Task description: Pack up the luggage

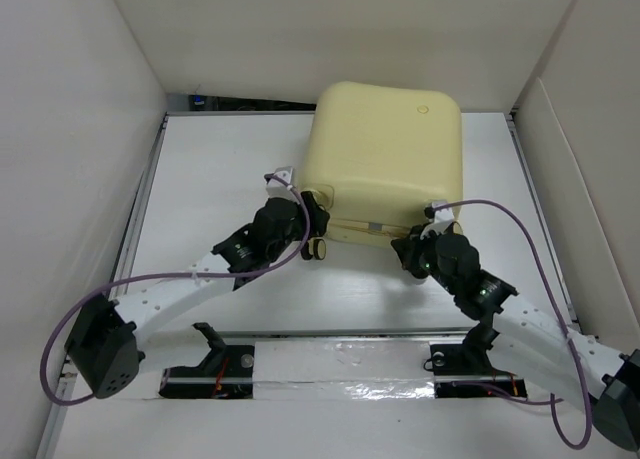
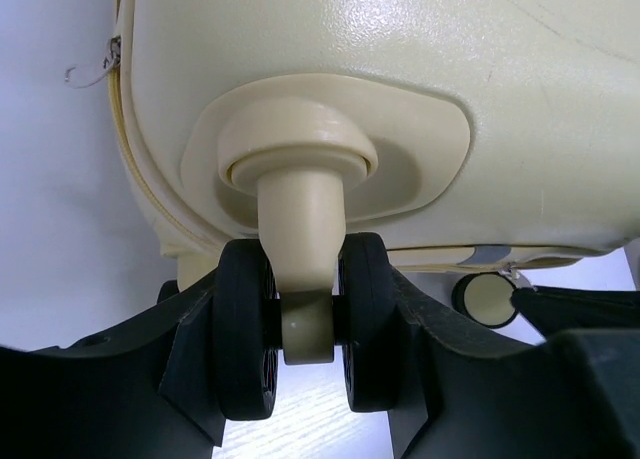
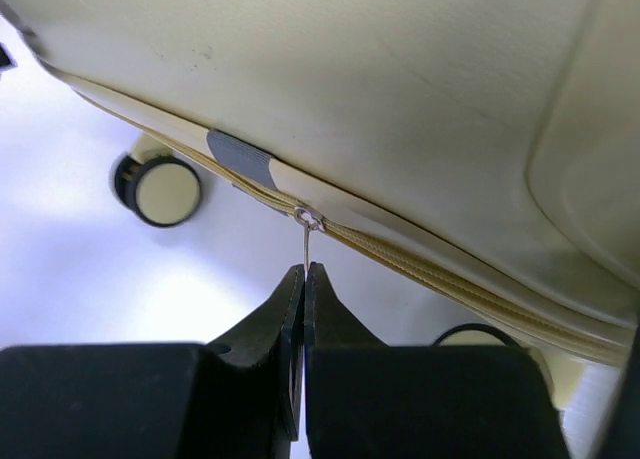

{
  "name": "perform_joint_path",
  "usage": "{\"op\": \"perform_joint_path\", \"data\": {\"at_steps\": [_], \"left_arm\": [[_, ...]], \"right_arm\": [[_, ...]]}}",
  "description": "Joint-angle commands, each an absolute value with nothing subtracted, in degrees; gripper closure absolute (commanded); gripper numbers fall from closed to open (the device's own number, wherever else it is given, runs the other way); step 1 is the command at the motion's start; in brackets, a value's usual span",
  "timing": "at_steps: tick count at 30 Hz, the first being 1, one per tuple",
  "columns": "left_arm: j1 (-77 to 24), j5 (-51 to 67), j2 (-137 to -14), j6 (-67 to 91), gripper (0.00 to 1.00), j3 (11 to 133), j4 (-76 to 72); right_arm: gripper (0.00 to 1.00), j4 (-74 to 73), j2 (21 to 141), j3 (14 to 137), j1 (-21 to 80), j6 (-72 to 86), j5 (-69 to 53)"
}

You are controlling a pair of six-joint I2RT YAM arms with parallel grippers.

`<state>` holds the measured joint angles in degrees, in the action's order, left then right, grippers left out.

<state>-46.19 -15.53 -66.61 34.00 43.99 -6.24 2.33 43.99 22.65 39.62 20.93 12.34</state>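
Note:
The luggage [image 1: 385,149] is a pale yellow hard-shell suitcase lying closed at the back middle of the table. My left gripper [image 1: 308,217] is at its near left corner. In the left wrist view it [image 2: 305,351] is shut on a black double wheel [image 2: 245,329] on a cream stem. My right gripper [image 1: 420,241] is at the near right edge. In the right wrist view it [image 3: 303,271] is shut on the thin metal zipper pull [image 3: 305,241], which hangs from the slider [image 3: 308,219] on the yellow zipper seam.
A second black-and-cream wheel [image 1: 320,247] sticks out below the left corner and also shows in the right wrist view [image 3: 160,191]. A grey tab [image 3: 240,159] sits on the seam left of the slider. White walls [image 1: 80,129] enclose the white table [image 1: 215,169].

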Motion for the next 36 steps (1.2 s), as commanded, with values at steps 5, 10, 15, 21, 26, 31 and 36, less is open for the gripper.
{"op": "perform_joint_path", "data": {"at_steps": [5,10,15,21,26,31,36], "left_arm": [[-35.9,-25.0,-48.7,37.3,1.0,34.5,-3.8],[-35.3,-21.6,-50.8,37.0,1.0,35.7,-5.5],[-35.3,-21.1,-51.7,36.3,1.0,35.9,-6.7],[-38.0,-21.5,-50.2,35.0,1.0,35.6,-6.7],[-40.0,-24.4,-51.3,35.8,1.0,35.3,-7.0],[-34.6,-21.7,-46.6,38.0,1.0,30.6,-9.7],[-29.8,-19.5,-44.1,38.9,1.0,25.6,-13.1]], "right_arm": [[1.0,-7.4,31.9,19.9,31.0,23.6,18.6],[1.0,-8.6,28.7,19.7,28.4,22.1,14.1],[1.0,-9.6,32.5,20.6,29.4,22.1,14.1],[1.0,-5.8,35.6,20.8,30.8,21.7,13.5],[1.0,-3.9,48.2,25.4,41.3,24.8,24.2],[1.0,-10.3,45.4,25.1,33.4,25.6,29.2],[1.0,-10.4,34.0,22.0,19.4,23.6,22.2]]}}
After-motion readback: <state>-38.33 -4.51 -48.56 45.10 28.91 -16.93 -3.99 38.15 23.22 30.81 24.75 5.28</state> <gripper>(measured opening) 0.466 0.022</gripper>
